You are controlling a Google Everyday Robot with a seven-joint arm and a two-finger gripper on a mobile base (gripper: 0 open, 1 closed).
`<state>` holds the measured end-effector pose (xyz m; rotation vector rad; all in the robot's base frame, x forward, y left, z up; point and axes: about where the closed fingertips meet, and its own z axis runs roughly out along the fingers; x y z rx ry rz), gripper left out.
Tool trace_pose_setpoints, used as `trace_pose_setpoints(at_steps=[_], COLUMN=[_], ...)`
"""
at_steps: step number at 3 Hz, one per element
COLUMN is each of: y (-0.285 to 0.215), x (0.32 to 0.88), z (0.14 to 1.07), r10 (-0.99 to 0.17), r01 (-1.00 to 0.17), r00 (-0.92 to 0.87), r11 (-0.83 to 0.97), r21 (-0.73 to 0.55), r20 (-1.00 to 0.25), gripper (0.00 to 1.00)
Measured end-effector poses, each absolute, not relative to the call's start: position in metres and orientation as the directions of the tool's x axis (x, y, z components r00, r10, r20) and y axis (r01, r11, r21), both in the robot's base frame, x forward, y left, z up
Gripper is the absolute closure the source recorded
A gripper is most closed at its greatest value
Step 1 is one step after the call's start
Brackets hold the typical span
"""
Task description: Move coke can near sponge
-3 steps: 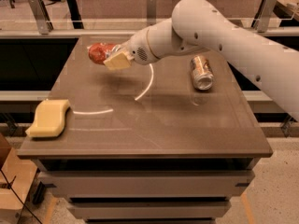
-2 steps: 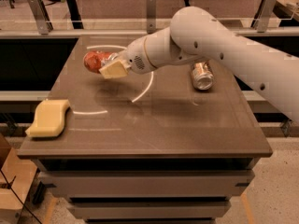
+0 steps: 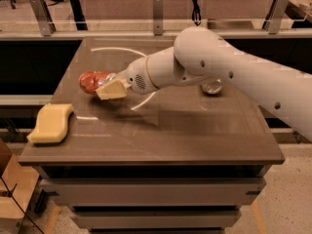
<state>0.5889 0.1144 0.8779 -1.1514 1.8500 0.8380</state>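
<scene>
the gripper (image 3: pixel 106 86) is opening around the coke can (image 3: pixel 92 80), which is on its side over the left part of the table (image 3: pixel 195 135). the sponge (image 3: pixel 51 123) lies near the front-left corner (apart from the can). a second can (image 3: pixel 212 87) peeks from behind the arm.

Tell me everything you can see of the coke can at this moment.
The coke can is small, red and looks like metal. It lies on its side in the gripper, which is opening around it; a pale finger covers its right end. It is over the left rear part of the table, apart from the sponge. Whether it touches the table cannot be told.
</scene>
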Motion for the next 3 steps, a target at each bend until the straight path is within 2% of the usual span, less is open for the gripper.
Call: trace_pose_setpoints(at_steps=[1,2,3], y=[0.1173,0.1184,0.1185], x=[0.5782,0.5705,0.5703], z=[0.8676,0.8596,0.8595], r10=[-0.383,-0.37,-0.37], r01=[-0.91,-0.9,-0.9], r00=[-0.326,-0.365,-0.366], r11=[0.373,0.375,0.375], r21=[0.179,0.222,0.223], r20=[-0.864,-0.854,-0.854], gripper=[0.16,0.0,0.0])
